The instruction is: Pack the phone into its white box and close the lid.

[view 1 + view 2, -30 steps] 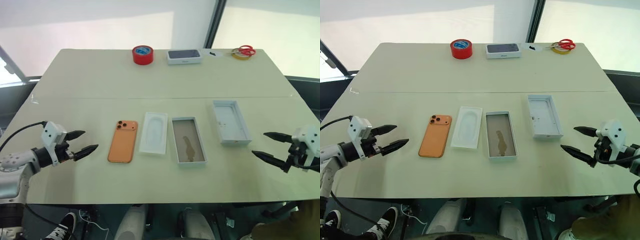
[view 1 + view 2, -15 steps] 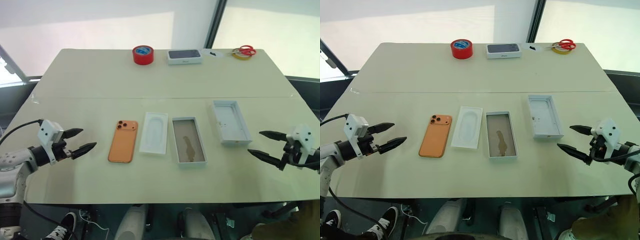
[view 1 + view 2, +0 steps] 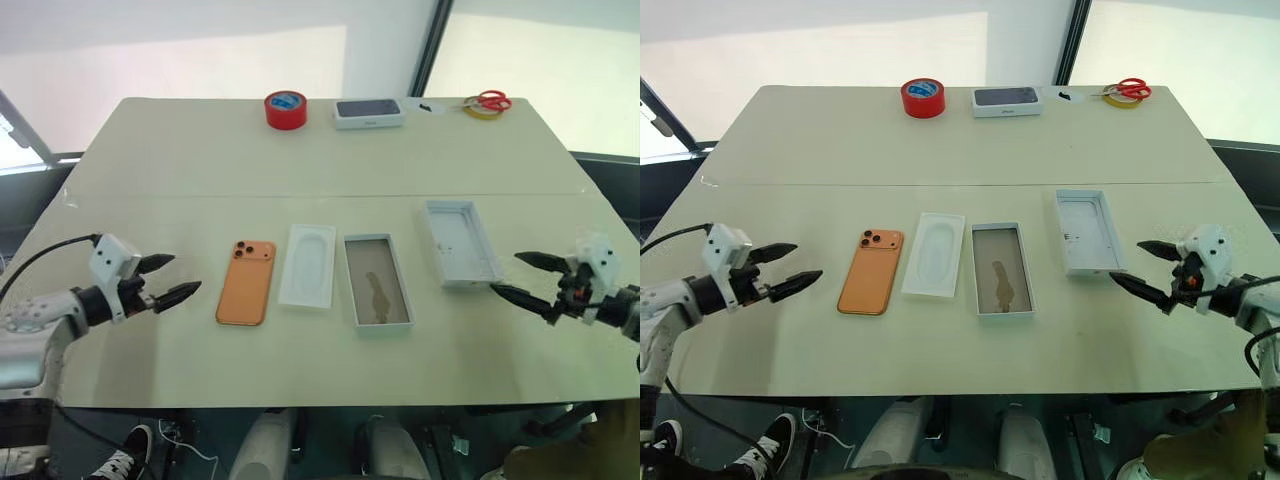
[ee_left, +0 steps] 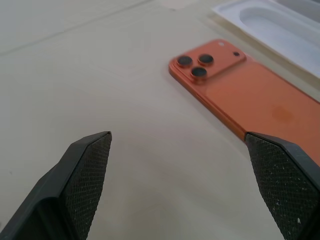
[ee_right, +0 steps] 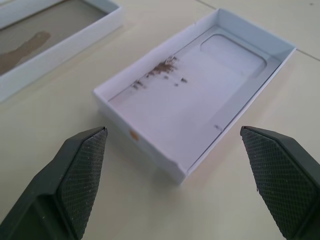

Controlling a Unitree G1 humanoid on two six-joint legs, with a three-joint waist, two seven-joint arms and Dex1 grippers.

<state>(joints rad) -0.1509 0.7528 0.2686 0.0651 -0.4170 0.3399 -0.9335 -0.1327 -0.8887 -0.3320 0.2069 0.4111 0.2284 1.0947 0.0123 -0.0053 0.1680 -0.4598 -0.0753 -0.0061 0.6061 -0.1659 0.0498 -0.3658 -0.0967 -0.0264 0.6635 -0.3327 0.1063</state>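
Note:
The orange phone (image 3: 246, 282) lies back up on the table, its three lenses at the far corner (image 4: 199, 66). To its right lies a white moulded insert (image 3: 308, 265), then the white box (image 3: 377, 280) with its brownish floor showing. Farther right, the lid (image 3: 461, 244) lies inside up (image 5: 200, 90). My left gripper (image 3: 183, 274) hovers open just left of the phone, pointing at it. On the other side, my right gripper (image 3: 506, 272) stands open just right of the lid's near end. Neither gripper holds anything.
Along the table's far edge sit a red tape roll (image 3: 286, 109), a white box with a dark phone picture (image 3: 368, 112), and red scissors on a yellow tape roll (image 3: 487, 102). The table's near edge (image 3: 330, 404) runs well nearer me than both grippers.
Both grippers have edged inward, the left toward the phone and the right toward the lid. They stay open, and the things on the table have not moved.

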